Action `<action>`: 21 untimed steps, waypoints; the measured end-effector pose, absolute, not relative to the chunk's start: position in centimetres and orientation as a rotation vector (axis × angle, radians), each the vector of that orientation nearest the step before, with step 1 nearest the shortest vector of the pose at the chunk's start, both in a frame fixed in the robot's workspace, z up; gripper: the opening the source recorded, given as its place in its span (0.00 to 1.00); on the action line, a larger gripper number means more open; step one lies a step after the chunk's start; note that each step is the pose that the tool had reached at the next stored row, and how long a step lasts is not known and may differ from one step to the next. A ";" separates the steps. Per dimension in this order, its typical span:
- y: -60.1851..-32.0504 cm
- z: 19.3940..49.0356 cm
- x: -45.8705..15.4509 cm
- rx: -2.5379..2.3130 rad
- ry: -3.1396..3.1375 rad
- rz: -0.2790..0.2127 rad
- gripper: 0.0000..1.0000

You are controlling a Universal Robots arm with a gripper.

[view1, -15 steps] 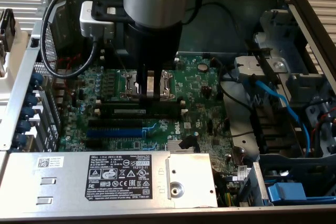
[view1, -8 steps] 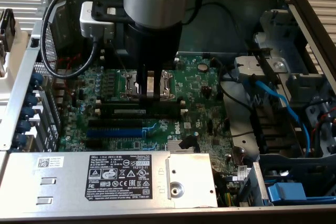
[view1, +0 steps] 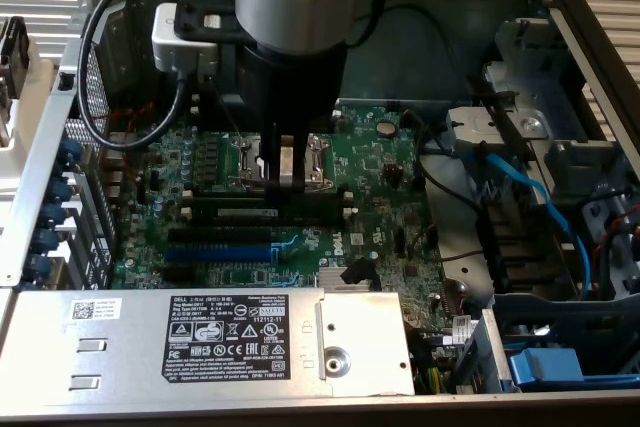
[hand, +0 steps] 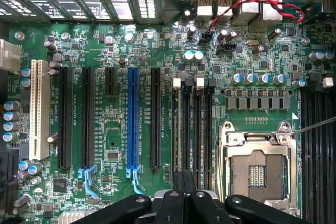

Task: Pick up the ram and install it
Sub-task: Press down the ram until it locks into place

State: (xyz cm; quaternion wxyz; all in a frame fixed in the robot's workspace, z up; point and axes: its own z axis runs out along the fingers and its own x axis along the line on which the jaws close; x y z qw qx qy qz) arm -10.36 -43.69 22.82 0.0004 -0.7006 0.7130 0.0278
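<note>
Gripper, pinched shut, sits right atop the DIMM slots next to the CPU socket; your ram looks stood edge-up directly under the tips, long axis along the slots, can't tell if clamped.

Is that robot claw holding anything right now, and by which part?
The gripper is shut over the memory slots. Whether it holds the memory stick, or where, cannot be told.
</note>
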 end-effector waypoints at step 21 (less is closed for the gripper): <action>-43.7 22.4 -10.4 -2.201 2.240 0.087 0.10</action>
